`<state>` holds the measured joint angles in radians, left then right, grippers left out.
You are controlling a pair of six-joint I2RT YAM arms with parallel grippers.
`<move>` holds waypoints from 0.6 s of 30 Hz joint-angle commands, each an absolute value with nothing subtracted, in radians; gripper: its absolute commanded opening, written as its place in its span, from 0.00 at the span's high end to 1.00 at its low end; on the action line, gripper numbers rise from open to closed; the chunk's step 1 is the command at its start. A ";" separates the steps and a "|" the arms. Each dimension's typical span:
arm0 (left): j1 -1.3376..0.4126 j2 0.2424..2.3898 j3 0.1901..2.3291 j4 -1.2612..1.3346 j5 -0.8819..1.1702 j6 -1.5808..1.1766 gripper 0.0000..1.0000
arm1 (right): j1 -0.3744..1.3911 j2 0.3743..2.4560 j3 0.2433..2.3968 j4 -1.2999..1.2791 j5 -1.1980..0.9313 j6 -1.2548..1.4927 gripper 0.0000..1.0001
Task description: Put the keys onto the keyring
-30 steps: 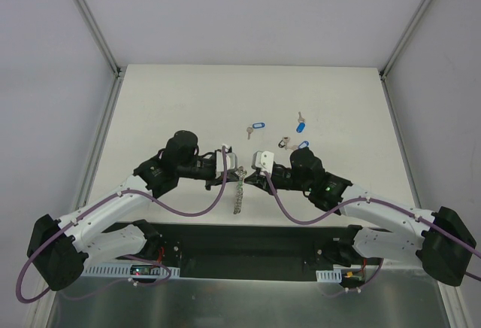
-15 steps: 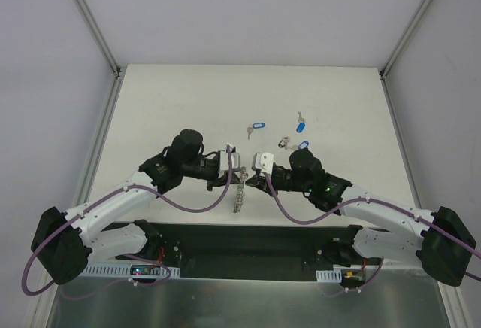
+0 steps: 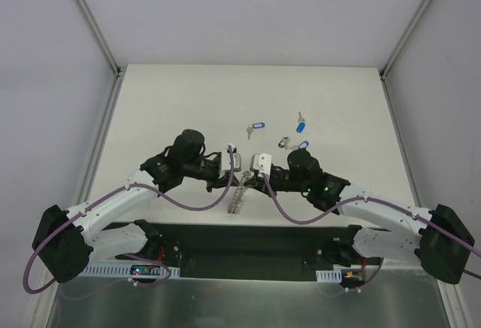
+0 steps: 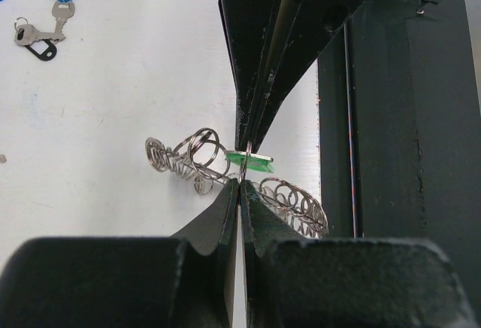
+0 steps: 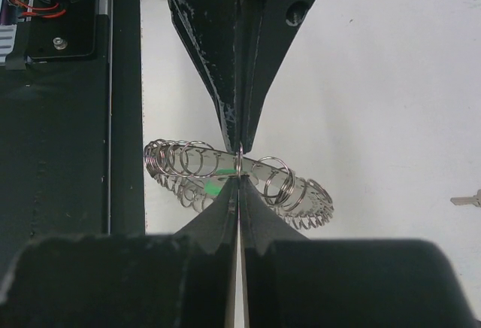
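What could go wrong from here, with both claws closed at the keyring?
1. The left claw and right claw meet tip to tip on one thin wire of the keyring; if either pulls, the wire may slip out and the ring may drop.
2. The green tag lies among the small loops and might snag there.

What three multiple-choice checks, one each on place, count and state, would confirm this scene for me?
1. The keyring is: A at the far left corner; B near the table's near edge, centre; C by the right wall.
2. Loose blue-tagged keys: A one; B five; C three.
3. The left fingers and right fingers are: A shut; B wide open; C one open.
Answers: B, it sits where the fingers meet; C, three blue tags show farther back; A, both wrist views show them closed at the keyring.
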<state>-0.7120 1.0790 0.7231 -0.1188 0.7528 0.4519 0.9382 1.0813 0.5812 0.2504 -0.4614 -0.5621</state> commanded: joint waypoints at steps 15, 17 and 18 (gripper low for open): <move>-0.712 1.091 0.798 -0.086 0.810 0.370 1.00 | 0.991 1.109 0.658 0.247 -0.480 -0.621 0.99; -0.713 1.095 0.804 -0.086 0.808 0.361 1.00 | 0.997 1.106 0.658 0.241 -0.469 -0.632 0.99; -0.712 1.095 0.805 -0.086 0.807 0.351 1.00 | 1.002 1.104 0.661 0.236 -0.454 -0.635 0.99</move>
<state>-0.7116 1.0866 0.7448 -0.1558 0.7547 0.3950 0.9714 1.1179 0.6117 0.1940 -0.4480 -0.6022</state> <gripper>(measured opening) 0.006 0.018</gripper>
